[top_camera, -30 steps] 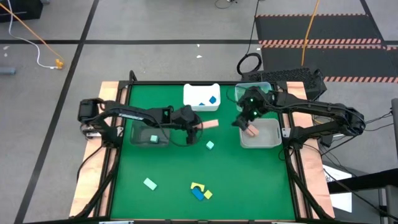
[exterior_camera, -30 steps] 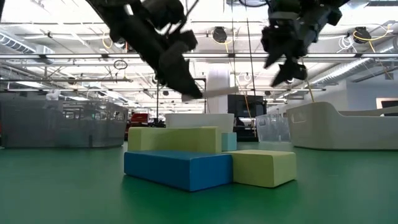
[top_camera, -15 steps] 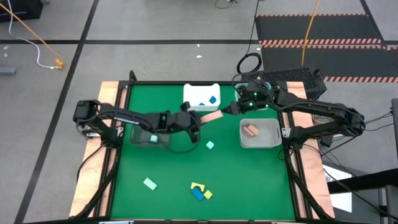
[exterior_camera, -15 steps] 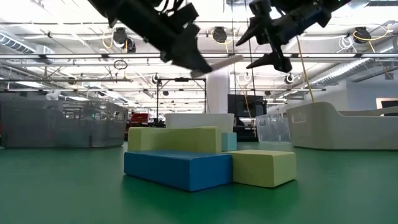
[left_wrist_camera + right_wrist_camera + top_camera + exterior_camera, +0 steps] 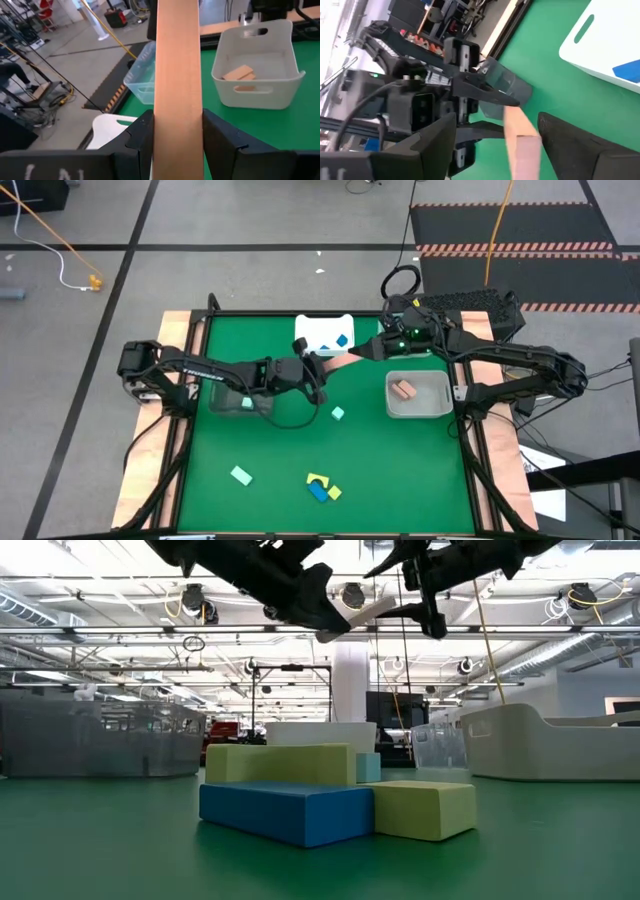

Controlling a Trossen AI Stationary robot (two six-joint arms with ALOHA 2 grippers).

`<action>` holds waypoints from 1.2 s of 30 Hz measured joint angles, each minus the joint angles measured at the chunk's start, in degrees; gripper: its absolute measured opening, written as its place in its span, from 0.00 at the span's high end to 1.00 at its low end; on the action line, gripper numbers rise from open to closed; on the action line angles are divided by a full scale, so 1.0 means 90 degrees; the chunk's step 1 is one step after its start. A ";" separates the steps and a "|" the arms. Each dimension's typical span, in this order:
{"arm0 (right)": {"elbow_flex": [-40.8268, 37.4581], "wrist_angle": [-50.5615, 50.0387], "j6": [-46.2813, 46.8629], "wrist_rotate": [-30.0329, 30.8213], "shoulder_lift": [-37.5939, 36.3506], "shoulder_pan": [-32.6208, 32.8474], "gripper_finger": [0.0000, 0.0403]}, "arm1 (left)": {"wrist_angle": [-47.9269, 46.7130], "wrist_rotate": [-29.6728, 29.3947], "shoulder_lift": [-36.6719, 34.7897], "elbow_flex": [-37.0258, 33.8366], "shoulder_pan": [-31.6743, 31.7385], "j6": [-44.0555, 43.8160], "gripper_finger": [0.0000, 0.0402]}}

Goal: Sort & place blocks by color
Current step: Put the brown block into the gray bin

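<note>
I'm running this in a big open lab or industrial hall: grey tiled floor, hazard-striped black mats at 1 o'clock from the green table, loose cables at 10 o'clock, exposed ceiling pipes and lights, railings, machines beyond.

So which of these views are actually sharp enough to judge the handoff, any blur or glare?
High view: sharp and evenly lit, but the tan bar is tiny between the left gripper and right gripper. Low view: the near blue block is sharp, while bright ceiling lights silhouette the arms. Left wrist view: crisp. Right wrist view: soft, the bar's near end blurred.
</note>
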 joint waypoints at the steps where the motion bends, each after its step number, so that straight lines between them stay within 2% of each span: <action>1: 0.0000 -0.0009 -0.0002 0.0004 0.0000 -0.0006 0.36 | -0.0004 0.0000 0.0000 0.0040 0.0011 0.0025 0.68; 9: -0.0005 -0.0029 -0.0044 0.0168 0.0120 -0.0007 0.56 | -0.0080 0.0036 0.0000 0.0354 0.0149 0.0131 0.68; 18: -0.0005 0.0026 -0.0217 0.0156 0.0427 -0.0005 0.90 | -0.0397 0.0104 0.0002 0.0352 0.0146 0.0070 0.68; 21: -0.0002 0.0048 -0.0318 0.0136 0.0478 -0.0005 0.90 | -0.0435 0.0058 0.0002 0.0352 0.0109 -0.0054 0.65; 26: -0.0005 -0.0157 -0.0610 0.0174 0.0479 -0.0058 0.90 | -0.0316 0.0158 -0.0012 0.0359 0.0052 -0.0561 0.46; 29: -0.0005 -0.0502 -0.0796 0.0183 0.0331 -0.0176 0.90 | -0.0421 0.0154 -0.0005 0.0359 -0.0004 -0.0944 0.39; 32: -0.0005 -0.1108 -0.1031 0.0184 0.0148 -0.0289 0.90 | -0.0736 0.0143 -0.0007 0.0359 -0.0067 -0.1281 0.35; 36: -0.0005 -0.1993 -0.1329 0.0175 -0.0209 -0.0357 0.90 | -0.1388 0.0230 -0.0005 0.0356 -0.0160 -0.1718 0.34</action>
